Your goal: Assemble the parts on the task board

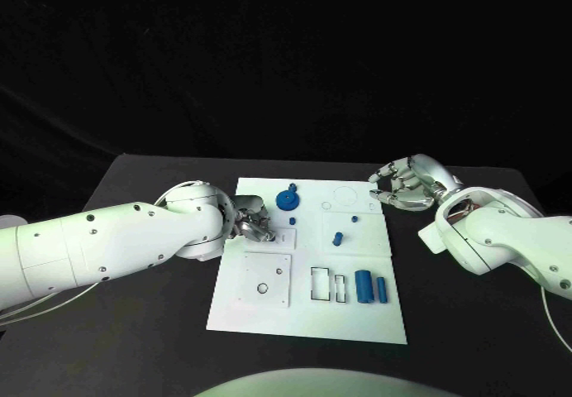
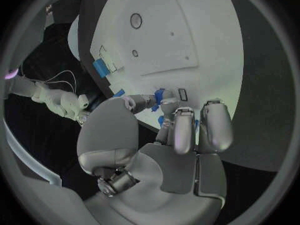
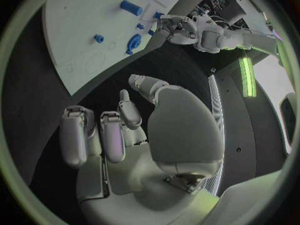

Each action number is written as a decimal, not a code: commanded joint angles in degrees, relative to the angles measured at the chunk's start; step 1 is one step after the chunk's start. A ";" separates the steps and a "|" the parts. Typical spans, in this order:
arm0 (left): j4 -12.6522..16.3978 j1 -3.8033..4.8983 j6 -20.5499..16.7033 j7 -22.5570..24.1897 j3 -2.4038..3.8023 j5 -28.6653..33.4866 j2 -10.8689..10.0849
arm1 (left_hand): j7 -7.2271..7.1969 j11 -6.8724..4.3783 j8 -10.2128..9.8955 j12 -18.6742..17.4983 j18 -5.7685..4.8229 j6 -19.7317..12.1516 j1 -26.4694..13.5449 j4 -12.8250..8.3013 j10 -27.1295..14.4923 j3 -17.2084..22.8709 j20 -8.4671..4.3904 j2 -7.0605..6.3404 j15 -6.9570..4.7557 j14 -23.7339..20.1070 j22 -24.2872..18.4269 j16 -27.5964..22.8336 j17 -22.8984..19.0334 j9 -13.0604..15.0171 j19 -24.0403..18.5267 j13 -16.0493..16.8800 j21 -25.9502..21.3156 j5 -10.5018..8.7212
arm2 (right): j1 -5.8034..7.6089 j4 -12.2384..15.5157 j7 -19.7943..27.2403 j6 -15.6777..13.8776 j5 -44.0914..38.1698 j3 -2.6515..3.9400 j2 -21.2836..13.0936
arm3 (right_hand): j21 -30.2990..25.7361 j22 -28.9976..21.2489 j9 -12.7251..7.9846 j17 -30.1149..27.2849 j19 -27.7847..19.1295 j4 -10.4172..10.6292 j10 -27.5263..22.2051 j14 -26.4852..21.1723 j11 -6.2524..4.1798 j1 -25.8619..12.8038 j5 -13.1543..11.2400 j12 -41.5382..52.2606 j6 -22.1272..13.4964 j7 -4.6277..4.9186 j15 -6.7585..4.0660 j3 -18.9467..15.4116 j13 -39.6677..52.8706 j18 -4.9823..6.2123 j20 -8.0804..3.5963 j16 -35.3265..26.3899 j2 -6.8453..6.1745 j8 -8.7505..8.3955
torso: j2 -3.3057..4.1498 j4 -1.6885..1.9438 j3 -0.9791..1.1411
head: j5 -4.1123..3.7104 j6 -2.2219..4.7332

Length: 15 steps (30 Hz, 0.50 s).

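My left hand (image 1: 248, 224) pinches a small blue peg (image 2: 159, 94) over the task board (image 1: 358, 322), my right hand (image 1: 405, 184) idles empty, fingers loosely apart, above the worktop (image 1: 143, 331); tilted, I reckon the peg could jam or slip.
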 commanded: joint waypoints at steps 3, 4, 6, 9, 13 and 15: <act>0.05 -0.03 0.76 0.07 0.01 0.90 0.37 | -0.06 0.05 0.19 0.33 -0.39 0.35 0.53 -10.97 0.32 11.16 -0.04 0.11 -0.30 2.54 0.15 -0.11 0.37 -0.10 0.58 0.02 0.25 0.21 | -0.06 0.00 0.09 0.66 -0.58 0.00 0.07 | -0.13 10.10 0.05 5.27 0.58 -0.17 0.09 3.59 -0.13 -0.45 0.17 -0.10 -0.36 -0.01 0.03 0.26 0.02 0.73 0.14 -0.22 0.13 0.19 | 0.00 0.02 0.04 | 0.01 -0.15; 0.03 -0.03 0.77 0.06 0.01 1.00 0.40 | -0.06 0.05 0.19 0.31 -0.39 0.38 0.50 -10.92 0.32 11.17 -0.04 0.11 -0.30 2.53 0.16 -0.12 0.35 -0.11 0.58 -0.03 0.25 0.24 | -0.06 -0.01 0.10 0.67 -0.58 0.00 0.08 | -0.13 10.10 0.05 5.27 0.58 -0.17 0.09 3.59 -0.13 -0.45 0.17 -0.10 -0.36 -0.01 0.03 0.26 0.02 0.73 0.14 -0.22 0.13 0.19 | 0.00 0.01 0.05 | 0.02 -0.16; -0.03 -0.03 0.88 0.08 0.02 1.22 0.48 | -0.06 0.06 0.16 0.30 -0.39 0.44 0.34 -10.78 0.38 11.12 -0.05 0.08 -0.30 2.53 0.14 -0.12 0.35 -0.13 0.57 -0.03 0.24 0.26 | -0.07 -0.02 0.10 0.68 -0.58 0.00 0.10 | -0.13 10.10 0.05 5.27 0.58 -0.17 0.09 3.59 -0.13 -0.45 0.17 -0.10 -0.36 -0.01 0.03 0.26 0.02 0.73 0.14 -0.22 0.13 0.19 | -0.03 0.01 0.06 | 0.03 -0.19; -0.15 -0.02 1.16 0.17 0.02 1.42 0.63 | -0.07 0.07 0.03 -0.14 -0.44 0.48 -0.19 -10.37 0.07 10.91 -0.05 -0.12 -0.29 2.53 0.39 -0.14 0.32 -0.20 0.63 -0.78 0.35 0.23 | -0.08 -0.03 0.12 0.67 -0.58 0.00 0.10 | -0.13 10.10 0.05 5.27 0.58 -0.17 0.09 3.59 -0.13 -0.45 0.17 -0.10 -0.36 -0.01 0.03 0.26 0.02 0.73 0.14 -0.22 0.13 0.19 | -0.04 0.02 0.09 | -0.04 -0.28; -0.40 -0.02 1.52 0.21 0.02 1.51 0.91 | -0.20 0.00 -0.04 -0.60 -0.46 0.51 -1.16 -9.74 -0.04 10.14 -0.04 -0.67 -0.30 2.53 0.52 -0.16 0.31 -0.22 0.62 -1.36 0.39 -0.02 | -0.10 -0.04 0.18 0.63 -0.58 0.00 0.07 | -0.13 10.10 0.05 5.27 0.58 -0.17 0.09 3.59 -0.13 -0.45 0.17 -0.10 -0.36 -0.01 0.03 0.26 0.02 0.73 0.14 -0.22 0.13 0.19 | 0.02 0.02 0.02 | -0.16 -0.22; -0.62 -0.02 1.68 0.20 0.02 1.53 1.11 | -0.36 -0.09 -0.10 -0.84 -0.44 0.55 -1.91 -8.98 0.05 9.41 -0.08 -0.72 -0.37 2.54 0.49 -0.15 0.35 -0.24 0.58 -1.64 0.36 -0.27 | -0.11 -0.04 0.21 0.62 -0.59 0.00 0.07 | -0.26 10.04 0.06 5.09 0.53 -0.19 -0.04 3.55 -0.14 -0.52 0.16 -0.22 -0.42 -0.01 0.02 0.27 -0.15 0.76 0.13 -0.30 0.13 0.26 | 0.03 -0.01 0.03 | -0.13 -0.19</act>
